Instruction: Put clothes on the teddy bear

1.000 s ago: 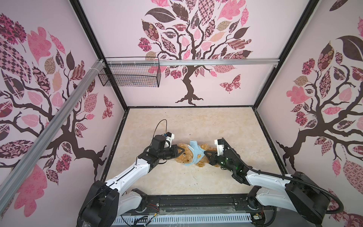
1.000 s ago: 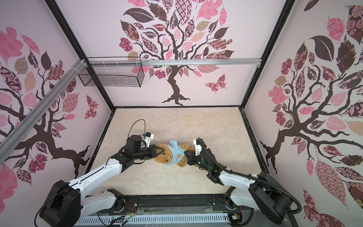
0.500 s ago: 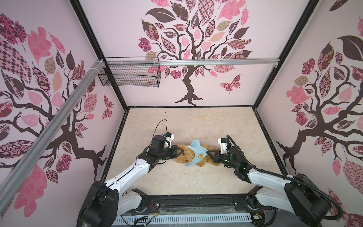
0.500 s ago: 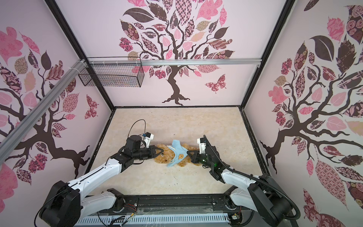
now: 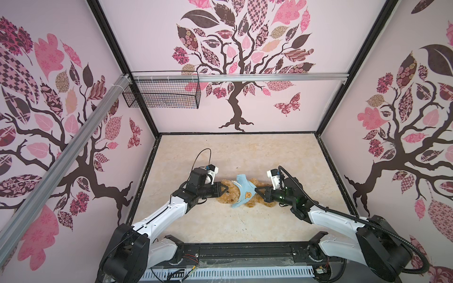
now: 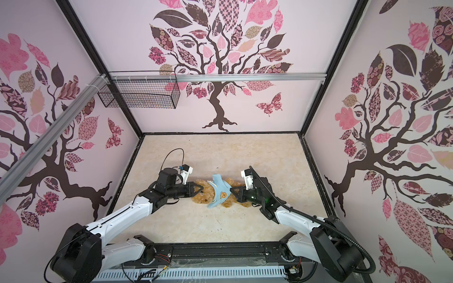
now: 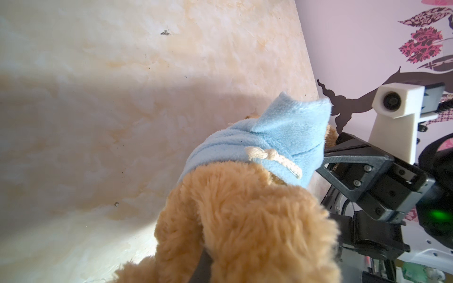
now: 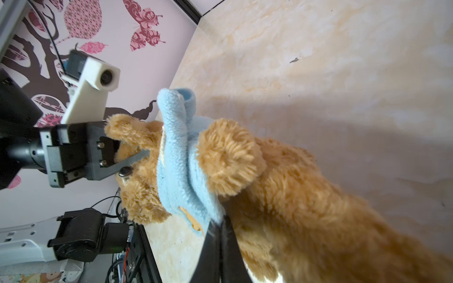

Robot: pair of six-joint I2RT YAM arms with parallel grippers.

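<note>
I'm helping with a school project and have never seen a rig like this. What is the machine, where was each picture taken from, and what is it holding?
These are two white robot arms fixed at the near edge of a table. Two pictures look down from one overhead camera pair, so they are nearly alike. The other two come from a small camera on each arm's wrist. On the beige table lies a teddy bear with a light-blue hooded shirt on its upper body. The left gripper has its fingers closed on the bear's head, beside an ear. The right gripper has its fingers pinched shut on the shirt's lower edge. A wire basket hangs on the back wall.
</note>
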